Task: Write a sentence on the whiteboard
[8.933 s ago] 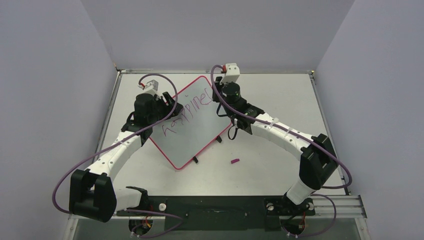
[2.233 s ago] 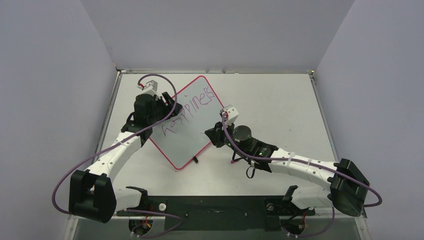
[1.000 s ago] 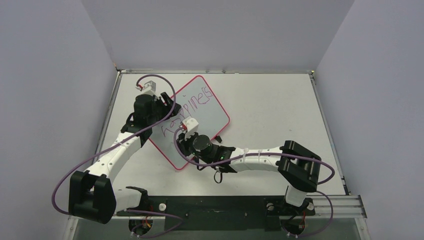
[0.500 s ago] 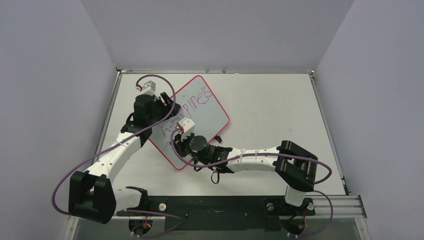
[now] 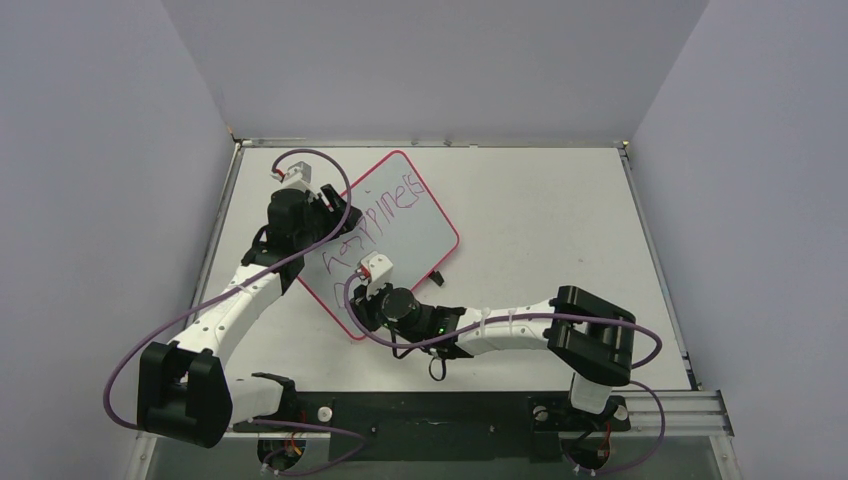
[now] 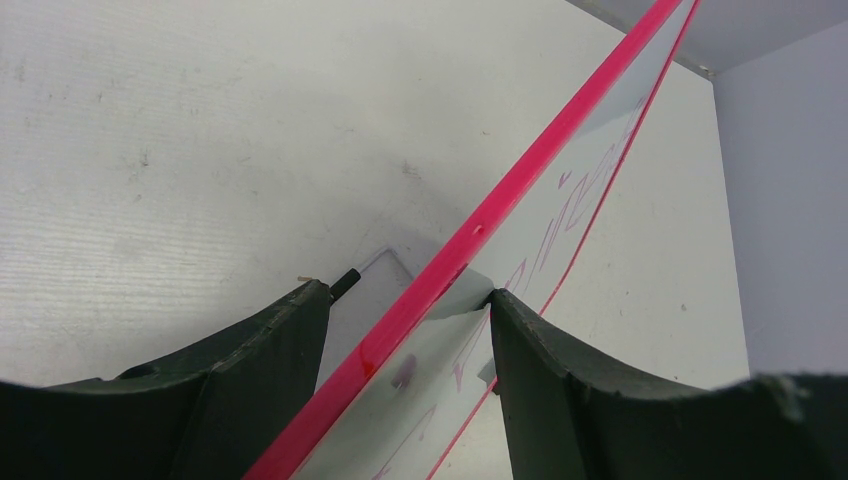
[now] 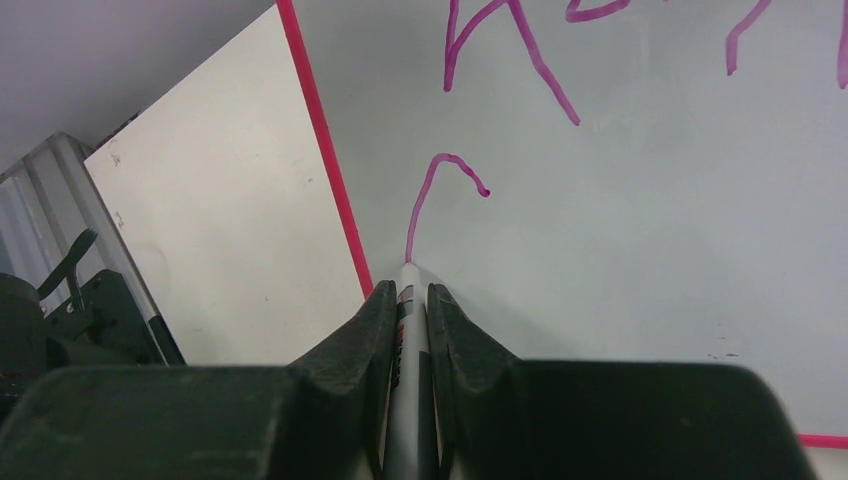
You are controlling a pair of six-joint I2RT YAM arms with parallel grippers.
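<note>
The left pincer (image 6: 405, 345) has two dark fingers (image 6: 265, 365) around the pink edge of the whiteboard (image 6: 560, 215). Purple writing (image 6: 570, 205) shows on the board. The white desk (image 6: 170, 140) lies under it.

The right gripper (image 5: 366, 297) has swung from the far corner of the whiteboard (image 5: 425, 228) across to its near-left edge. The sentence (image 5: 385, 205) gained its last "s", and the marker (image 7: 408, 340) has since drawn a fresh curved stroke (image 7: 436, 190) below the first word.
</note>
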